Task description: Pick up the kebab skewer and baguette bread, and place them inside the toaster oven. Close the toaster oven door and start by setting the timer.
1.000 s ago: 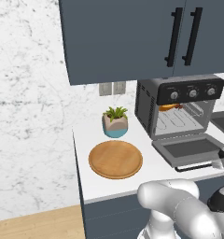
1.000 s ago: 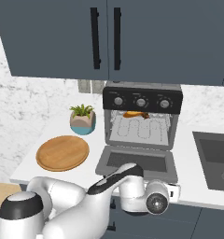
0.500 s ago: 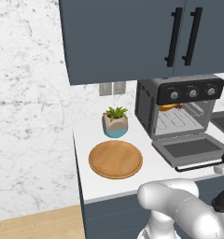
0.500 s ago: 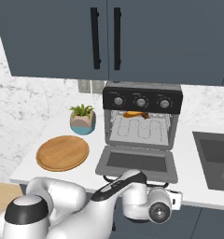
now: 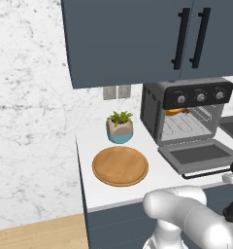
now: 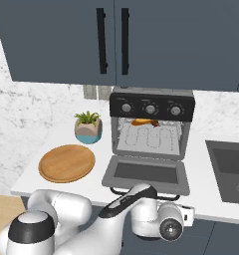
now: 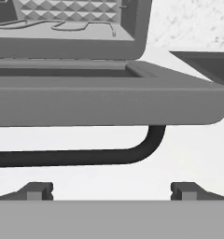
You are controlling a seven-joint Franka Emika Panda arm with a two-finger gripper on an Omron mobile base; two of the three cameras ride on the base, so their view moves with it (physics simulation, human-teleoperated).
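Left base view: toaster oven [image 5: 186, 114] on the counter [image 5: 138, 187] under the blue-grey cabinets [image 5: 138, 39], toaster oven door [image 5: 198, 154] dropped flat toward the counter's front edge, black bar handle [image 5: 206, 173] along its outer lip. Something golden-orange [image 5: 175, 111] on the wire rack [image 5: 186, 127] near the top of the cavity, likely the baguette bread, too small to tell apart from the kebab skewer. Wooden plate [image 5: 120, 166] bare, potted plant [image 5: 120, 127] behind it.

Right base view: same open oven, three knobs [image 6: 150, 109] across the top panel, a golden piece with a darker end [image 6: 144, 122] lying crosswise at the back of the rack. Door hanging out level over the counter edge, arm's wrist [image 6: 161, 221] low in front of and just below it. Sink [image 6: 231, 169] off to the right.

Hand view: gripper [image 7: 111, 190] spread wide, nothing between the fingertips [image 7: 39, 190]. Door's front edge across the upper half, handle bar just above the gap between the tips, running side to side and curving up into the door at its right end. Bar's long axis in line with the spread of the fingers, so likely calls for coming up under the lip and lifting the door toward the cavity, the knobs left for after
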